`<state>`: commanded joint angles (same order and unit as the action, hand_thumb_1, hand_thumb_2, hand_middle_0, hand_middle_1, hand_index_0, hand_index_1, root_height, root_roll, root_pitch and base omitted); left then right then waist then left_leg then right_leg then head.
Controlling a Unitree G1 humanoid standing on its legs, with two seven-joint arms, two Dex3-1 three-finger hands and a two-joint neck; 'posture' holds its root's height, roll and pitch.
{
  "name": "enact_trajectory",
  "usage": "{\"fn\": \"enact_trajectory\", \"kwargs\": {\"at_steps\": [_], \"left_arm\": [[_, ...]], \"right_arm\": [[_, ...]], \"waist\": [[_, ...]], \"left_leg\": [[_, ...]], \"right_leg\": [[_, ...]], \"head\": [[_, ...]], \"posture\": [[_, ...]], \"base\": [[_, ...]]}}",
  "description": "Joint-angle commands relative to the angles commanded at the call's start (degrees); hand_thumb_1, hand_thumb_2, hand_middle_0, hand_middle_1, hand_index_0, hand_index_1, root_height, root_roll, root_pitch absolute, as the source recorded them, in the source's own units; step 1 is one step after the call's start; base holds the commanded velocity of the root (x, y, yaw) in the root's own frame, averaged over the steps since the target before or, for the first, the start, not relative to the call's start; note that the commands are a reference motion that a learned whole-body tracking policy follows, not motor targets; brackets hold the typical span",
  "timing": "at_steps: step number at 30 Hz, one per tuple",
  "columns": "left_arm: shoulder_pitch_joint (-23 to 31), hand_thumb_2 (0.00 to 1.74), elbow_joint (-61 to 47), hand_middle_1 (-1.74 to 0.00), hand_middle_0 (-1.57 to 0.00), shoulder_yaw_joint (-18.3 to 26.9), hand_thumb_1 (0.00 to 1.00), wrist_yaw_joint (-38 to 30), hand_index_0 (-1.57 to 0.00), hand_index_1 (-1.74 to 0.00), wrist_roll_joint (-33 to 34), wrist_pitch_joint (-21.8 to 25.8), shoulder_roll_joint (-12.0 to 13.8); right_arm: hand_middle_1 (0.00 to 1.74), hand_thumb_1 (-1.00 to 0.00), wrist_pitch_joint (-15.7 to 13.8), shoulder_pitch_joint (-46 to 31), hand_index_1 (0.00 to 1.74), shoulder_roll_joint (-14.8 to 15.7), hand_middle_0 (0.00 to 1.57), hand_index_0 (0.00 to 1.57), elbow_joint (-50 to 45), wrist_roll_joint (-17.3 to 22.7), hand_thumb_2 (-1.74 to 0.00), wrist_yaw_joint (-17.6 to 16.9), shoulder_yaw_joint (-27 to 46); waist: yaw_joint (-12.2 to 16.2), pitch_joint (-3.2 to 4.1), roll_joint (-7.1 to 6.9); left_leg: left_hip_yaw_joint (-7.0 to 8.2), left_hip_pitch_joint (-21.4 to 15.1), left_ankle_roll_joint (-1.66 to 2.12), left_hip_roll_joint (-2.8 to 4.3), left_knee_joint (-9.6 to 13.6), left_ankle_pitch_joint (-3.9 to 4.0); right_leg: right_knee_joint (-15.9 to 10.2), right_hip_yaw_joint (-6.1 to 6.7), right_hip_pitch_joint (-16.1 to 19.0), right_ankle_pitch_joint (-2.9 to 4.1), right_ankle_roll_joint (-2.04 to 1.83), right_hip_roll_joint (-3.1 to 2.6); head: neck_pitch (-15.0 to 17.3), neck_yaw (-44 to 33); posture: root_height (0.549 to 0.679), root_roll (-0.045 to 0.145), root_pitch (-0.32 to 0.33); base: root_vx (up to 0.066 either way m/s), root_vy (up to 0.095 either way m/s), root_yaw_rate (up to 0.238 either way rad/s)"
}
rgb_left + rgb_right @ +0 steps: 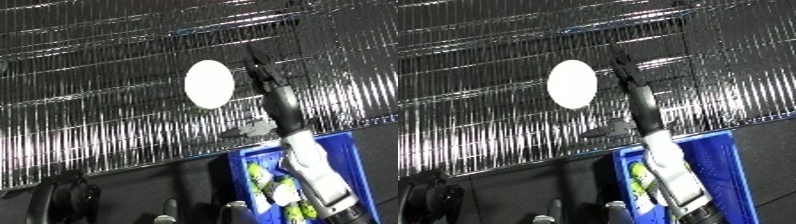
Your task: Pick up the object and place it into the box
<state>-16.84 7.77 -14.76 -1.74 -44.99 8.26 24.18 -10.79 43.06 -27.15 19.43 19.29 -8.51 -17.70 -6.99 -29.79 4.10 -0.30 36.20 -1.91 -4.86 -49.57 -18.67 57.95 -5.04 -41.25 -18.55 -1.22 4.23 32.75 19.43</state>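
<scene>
A white oval disc [210,84] lies on the shiny, ribbed silver surface [89,100] near the middle of the view. My right forearm [306,160] reaches up from the lower right, crossing over the blue bin [354,155]. Its black hand [262,72] is stretched out just to the right of the disc, with the fingers straight and close to the disc's edge. I cannot tell whether they touch it. The bin stands at the lower right, beside the silver surface's near edge. The left hand does not show.
Inside the bin lie several yellow-green and white items [262,180], partly hidden by my forearm. A dark strip [169,180] runs along the bottom below the silver surface, with a black rounded shape [62,197] at the lower left.
</scene>
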Motion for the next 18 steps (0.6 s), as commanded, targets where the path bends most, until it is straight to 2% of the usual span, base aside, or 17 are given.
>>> {"fn": "enact_trajectory", "kwargs": {"at_steps": [9,17,18], "left_arm": [[0.0,1.74,0.1,-1.74,-1.57,-1.0,1.00,0.1,-1.57,-1.74,-0.8,0.8,0.2],[-0.3,1.74,0.2,-1.74,-1.57,-1.6,1.00,0.0,-1.57,-1.74,-1.1,1.3,-0.3],[-0.3,1.74,0.2,-1.74,-1.57,-1.7,1.00,0.0,-1.57,-1.74,-1.1,1.3,-0.3]], "right_arm": [[0.00,0.00,0.5,4.2,0.00,-0.5,0.00,0.00,2.4,0.6,0.00,0.1,-1.4],[0.00,0.00,1.7,7.3,0.00,0.0,0.00,0.00,4.3,0.3,0.00,0.1,-2.6],[0.09,-0.05,1.8,7.5,0.09,0.0,0.08,0.08,4.5,0.3,-0.09,0.2,-2.7]], "waist": [[-0.7,0.00,0.65],[-1.3,0.00,1.10],[-1.3,0.00,1.13]], "left_leg": [[-0.01,1.3,-0.08,-0.24,-1.0,-0.25],[-0.04,2.2,-0.14,-0.41,-1.0,-0.05],[-0.05,2.2,-0.13,-0.41,-1.0,-0.02]], "right_leg": [[0.8,-0.22,-1.2,-0.34,0.25,0.05],[1.1,-0.48,-2.0,-0.55,0.58,-0.03],[1.1,-0.50,-2.1,-0.55,0.59,-0.02]], "head": [[-1.3,1.3],[-2.1,2.5],[-2.1,2.5]], "posture": [[0.601,0.055,0.088],[0.600,0.058,0.100],[0.600,0.059,0.100]], "base": [[-0.004,0.005,0.026],[-0.014,0.006,0.018],[-0.008,0.002,0.010]]}}
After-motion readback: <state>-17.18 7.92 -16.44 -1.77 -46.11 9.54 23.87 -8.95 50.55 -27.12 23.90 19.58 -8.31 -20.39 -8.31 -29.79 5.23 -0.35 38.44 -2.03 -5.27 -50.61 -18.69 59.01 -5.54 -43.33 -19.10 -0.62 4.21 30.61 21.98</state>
